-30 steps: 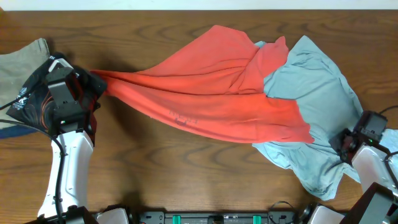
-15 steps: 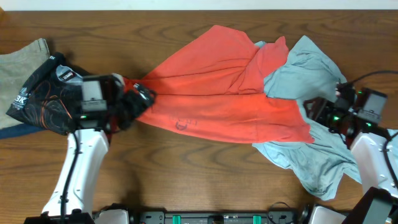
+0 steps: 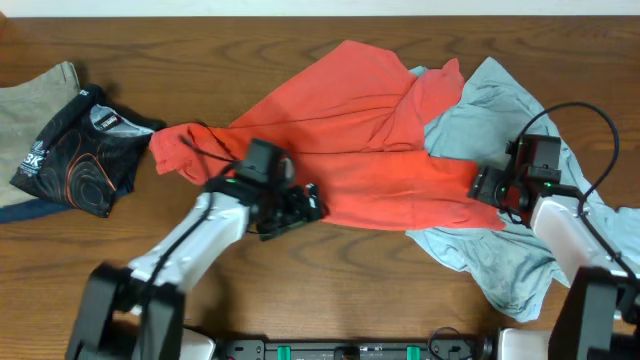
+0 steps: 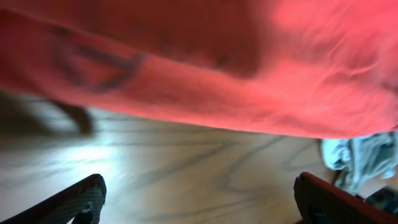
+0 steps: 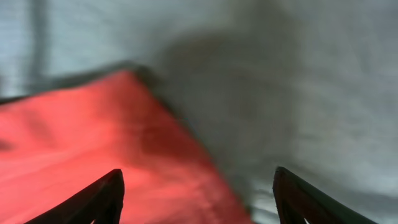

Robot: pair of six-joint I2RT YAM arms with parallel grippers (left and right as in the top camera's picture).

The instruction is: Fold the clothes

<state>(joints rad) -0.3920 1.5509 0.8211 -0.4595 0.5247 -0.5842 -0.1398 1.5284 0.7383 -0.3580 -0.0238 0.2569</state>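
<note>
The clothes lie in a loose heap. A coral-red tee (image 3: pixel 350 150) spreads across the middle of the table, its right part overlapping a light grey-blue tee (image 3: pixel 510 120). My left gripper (image 3: pixel 303 207) sits at the red tee's near edge, open. In the left wrist view the red tee (image 4: pixel 249 81) fills the top and bare wood lies between the jaws of my left gripper (image 4: pixel 205 199). My right gripper (image 3: pixel 482 187) hovers open over the red tee's right corner. The right wrist view shows that red corner (image 5: pixel 81 143) lying on grey-blue cloth (image 5: pixel 280 81), with the right gripper (image 5: pixel 199 193) holding nothing.
A black garment with orange and white print (image 3: pixel 75 150) lies at the far left on a tan cloth (image 3: pixel 30 95). A strip of blue fabric (image 3: pixel 20 212) shows beneath them. The wooden table (image 3: pixel 330 290) shows in front of the clothes.
My left gripper let go of the red tee's left end and moved right to its near edge; that end now lies slack. My right gripper opened and moved left onto the red tee's right corner.
</note>
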